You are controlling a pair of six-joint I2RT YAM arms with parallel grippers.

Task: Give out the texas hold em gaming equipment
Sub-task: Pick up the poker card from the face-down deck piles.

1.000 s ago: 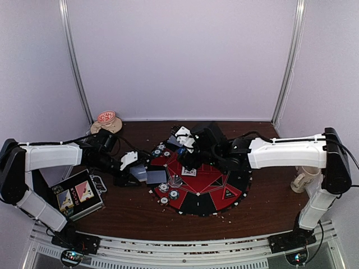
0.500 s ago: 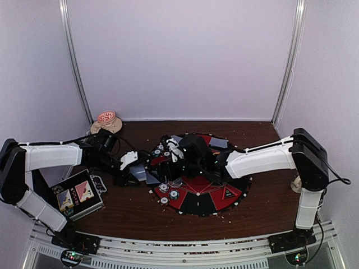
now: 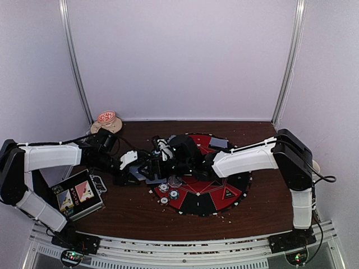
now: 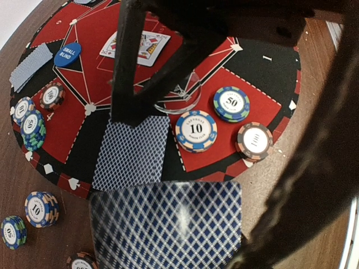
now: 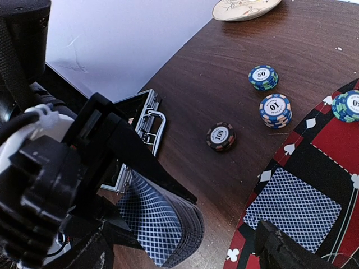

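My left gripper (image 3: 133, 171) is shut on a deck of blue-backed playing cards (image 4: 168, 224), held at the left edge of the red and black poker mat (image 3: 213, 193). My right gripper (image 3: 153, 165) reaches across the mat and is open and empty, its fingers (image 5: 286, 249) spread on either side of the deck (image 5: 160, 224). One face-down card (image 4: 132, 151) lies on the mat just beyond the deck. Striped chips (image 4: 196, 130) marked 10, 50 and 100 lie on the mat. Other chips (image 5: 275, 107) lie on the wood. A blue small blind button (image 4: 67, 54) sits further in.
The metal case (image 3: 76, 196) with card pictures lies open at the left, close to the left arm. A beige dish (image 3: 106, 120) stands at the back left. A face-up card (image 4: 143, 45) and another face-down card (image 4: 31, 66) lie on the mat.
My right arm has swung left across the mat, bringing its open gripper up to the deck. The left gripper has stayed put with the deck.
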